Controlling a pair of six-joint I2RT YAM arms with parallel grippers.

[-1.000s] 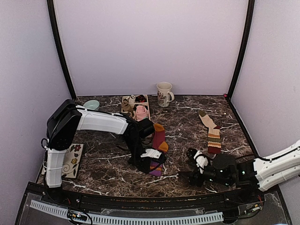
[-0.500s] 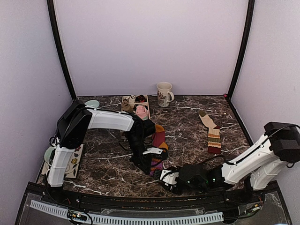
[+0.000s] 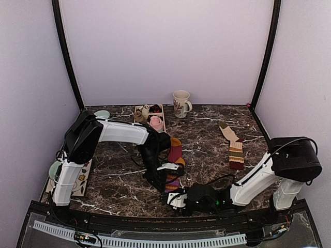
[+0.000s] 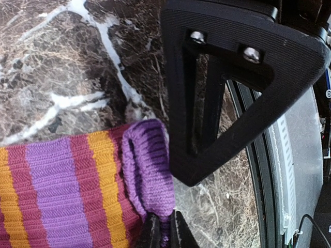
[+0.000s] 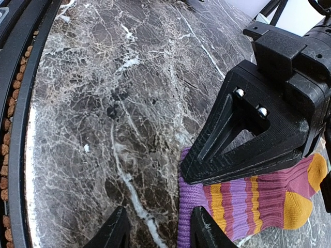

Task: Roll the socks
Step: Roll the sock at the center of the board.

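A striped maroon, purple and orange sock (image 3: 175, 154) lies flat at the table's middle. My left gripper (image 3: 169, 181) is over its near end. In the left wrist view the jaws (image 4: 163, 231) are shut, pinching the sock's purple cuff (image 4: 150, 175). My right gripper (image 3: 176, 199) reaches in from the right along the near edge. In the right wrist view it (image 5: 158, 230) is open, one finger beside the purple cuff (image 5: 192, 206) and just below the left gripper's black finger (image 5: 248, 139). A second sock (image 3: 235, 147), beige with reddish-brown bands, lies flat at the right.
A wooden box (image 3: 140, 110) at the back holds a pink bundle (image 3: 156, 123) and small dark bundles. A flowered mug (image 3: 181, 103) stands to the right of it. A teal bowl (image 3: 102, 114) and a patterned card (image 3: 80, 175) are at the left. The table's front rail (image 5: 20, 129) is close.
My right arm has swung left along the near edge, bringing its open gripper from the right side to the sock's purple cuff. My left gripper stays on the cuff.
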